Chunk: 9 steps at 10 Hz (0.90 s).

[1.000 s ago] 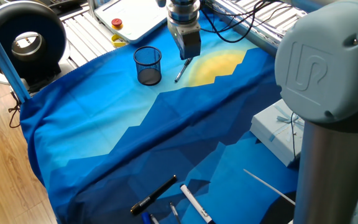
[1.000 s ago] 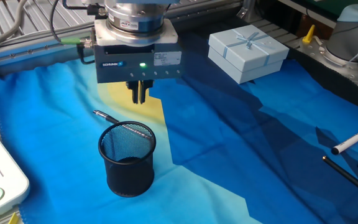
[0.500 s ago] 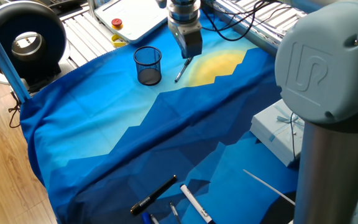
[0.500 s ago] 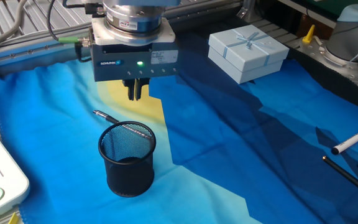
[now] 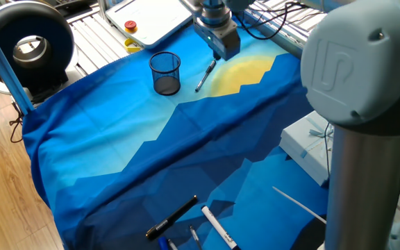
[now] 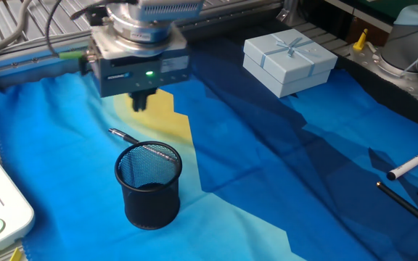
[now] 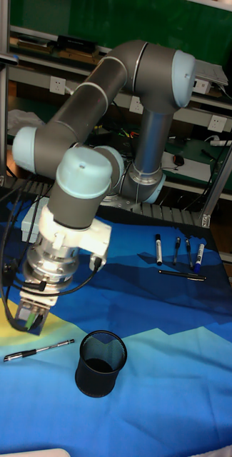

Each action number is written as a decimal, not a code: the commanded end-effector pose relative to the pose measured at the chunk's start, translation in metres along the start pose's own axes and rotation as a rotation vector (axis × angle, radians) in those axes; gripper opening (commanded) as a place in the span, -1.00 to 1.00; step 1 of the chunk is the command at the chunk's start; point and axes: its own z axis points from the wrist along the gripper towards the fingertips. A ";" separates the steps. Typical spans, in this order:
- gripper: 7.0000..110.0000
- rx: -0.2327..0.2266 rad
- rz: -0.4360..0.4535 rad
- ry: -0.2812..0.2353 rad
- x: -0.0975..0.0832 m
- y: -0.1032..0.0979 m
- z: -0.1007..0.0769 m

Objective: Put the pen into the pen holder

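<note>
Lying flat on the cloth (image 6: pixel 281 174), the pen (image 7: pixel 38 350) sits below the jaws.

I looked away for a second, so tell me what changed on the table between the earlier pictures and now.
The tool slid sideways off the pen, which lies flat on the cloth; in the other fixed view it went left. It took hold of nothing. The pen and the pen holder stayed where they were, as did the gift box and the markers.

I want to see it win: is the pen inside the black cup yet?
No, the pen lies flat on the blue cloth beside the pen holder.
</note>
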 end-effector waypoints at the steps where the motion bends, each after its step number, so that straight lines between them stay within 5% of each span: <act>1: -1.00 0.076 -0.074 -0.022 0.006 -0.028 0.017; 2: -1.00 0.084 -0.088 -0.068 0.000 -0.035 0.023; 5: -1.00 0.138 -0.081 -0.087 -0.006 -0.053 0.032; 9: -1.00 0.120 -0.096 -0.177 -0.031 -0.047 0.030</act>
